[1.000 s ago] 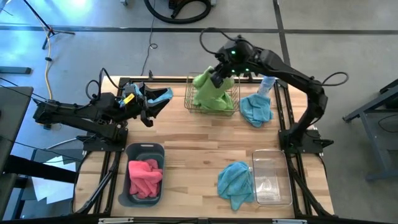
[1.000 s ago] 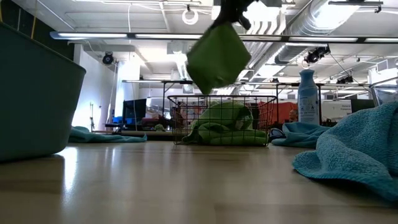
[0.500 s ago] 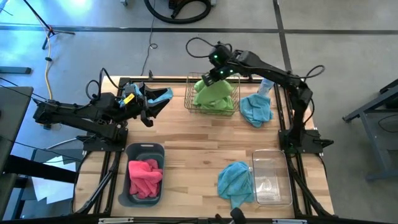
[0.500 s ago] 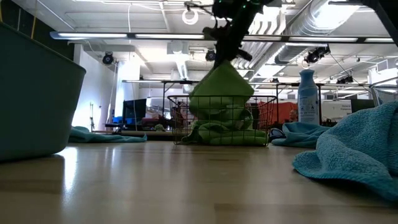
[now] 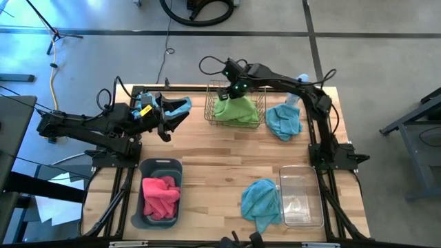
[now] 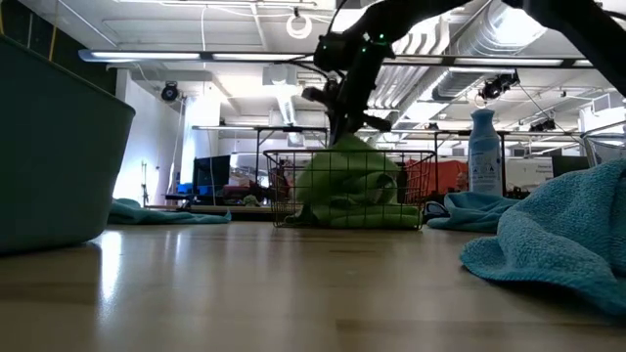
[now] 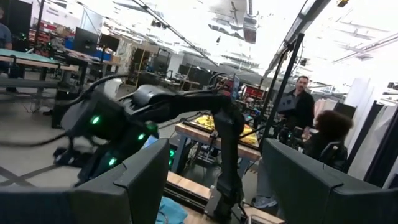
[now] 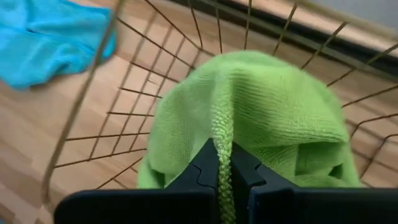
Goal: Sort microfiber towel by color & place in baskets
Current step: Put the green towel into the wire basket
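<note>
My right gripper [image 5: 236, 91] is over the far side of the brass wire basket [image 5: 215, 118], shut on a green towel [image 5: 236, 109] that reaches down into the basket. The gripper also shows in the low view [image 6: 342, 125] and in its wrist view [image 8: 224, 160]. My left gripper [image 5: 176, 114] waits at the far left, raised, with its fingers partly open [image 7: 214, 186] and empty. A blue towel [image 5: 182, 105] lies on the table under it. A pink towel [image 5: 160, 195] lies in the dark tub [image 5: 143, 169]. The clear tub [image 5: 301, 196] stands at the near right. My right gripper pinches a raised hemmed ridge of the green towel [image 8: 222, 134] between its two fingers. The fingers come from above, pointing down. The towel spreads below them like a tent, and its lower part [image 6: 347, 200] lies in the wire basket on a green heap.
A blue towel [image 5: 284, 120] lies right of the wire basket, beside a pale blue spray bottle [image 5: 297, 92]. Another blue towel [image 5: 261, 203] lies left of the clear tub. Bare wood shows in the table's middle. People stand in the room beyond the table [image 7: 301, 102].
My right gripper has gone down, over the wire basket, still shut on the green towel. The towel, which hung clear above the basket, has come down into it, and its lower part now lies on the green heap.
</note>
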Controlling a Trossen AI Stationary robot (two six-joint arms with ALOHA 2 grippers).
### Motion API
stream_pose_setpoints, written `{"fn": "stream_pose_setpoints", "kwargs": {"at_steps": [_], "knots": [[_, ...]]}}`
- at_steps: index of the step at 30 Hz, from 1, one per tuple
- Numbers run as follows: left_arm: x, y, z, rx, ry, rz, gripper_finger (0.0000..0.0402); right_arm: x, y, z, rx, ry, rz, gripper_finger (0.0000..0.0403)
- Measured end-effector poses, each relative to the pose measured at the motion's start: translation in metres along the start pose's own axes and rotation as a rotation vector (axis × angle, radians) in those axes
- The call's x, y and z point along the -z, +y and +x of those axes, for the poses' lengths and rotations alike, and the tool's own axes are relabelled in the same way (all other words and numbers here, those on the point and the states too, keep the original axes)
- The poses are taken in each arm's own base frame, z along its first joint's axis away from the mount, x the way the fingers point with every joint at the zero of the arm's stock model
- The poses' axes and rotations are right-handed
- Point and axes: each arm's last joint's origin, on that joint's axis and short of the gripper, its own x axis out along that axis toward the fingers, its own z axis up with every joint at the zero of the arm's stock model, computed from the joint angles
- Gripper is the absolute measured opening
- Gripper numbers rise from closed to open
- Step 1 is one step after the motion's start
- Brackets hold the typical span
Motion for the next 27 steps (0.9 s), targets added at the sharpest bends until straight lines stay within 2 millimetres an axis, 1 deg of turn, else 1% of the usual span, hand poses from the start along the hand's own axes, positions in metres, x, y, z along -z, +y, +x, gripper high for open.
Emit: {"fn": "stream_pose_setpoints", "kwargs": {"at_steps": [4, 8, 11, 15, 22, 25, 27], "knots": [[0.0, -0.001, 0.0, 0.027, 0.004, -0.003, 0.0246, 0.004, -0.001, 0.023, 0.031, 0.057, 0.006, 0.0], [0.0, -0.001, 0.0, 0.04, 0.006, -0.023, 0.0246, 0.009, -0.003, 0.043, 0.076, 0.114, 0.053, 0.0], [0.0, -0.001, 0.0, 0.041, 0.006, -0.028, 0.0246, 0.011, -0.004, 0.055, 0.082, 0.151, 0.081, 0.0], [0.0, -0.001, 0.0, 0.041, 0.006, -0.028, 0.0246, 0.015, -0.003, 0.065, 0.075, 0.187, 0.088, 0.0], [0.0, -0.001, 0.0, 0.041, 0.006, -0.012, 0.0246, 0.019, -0.002, 0.075, 0.087, 0.21, 0.095, 0.0], [0.0, -0.001, 0.0, 0.041, 0.006, -0.011, 0.0246, 0.02, -0.002, 0.077, 0.094, 0.211, 0.108, 0.0001], [0.0, -0.001, 0.0, 0.041, 0.006, -0.01, 0.0246, 0.019, -0.002, 0.077, 0.101, 0.203, 0.103, 0.001]]}}
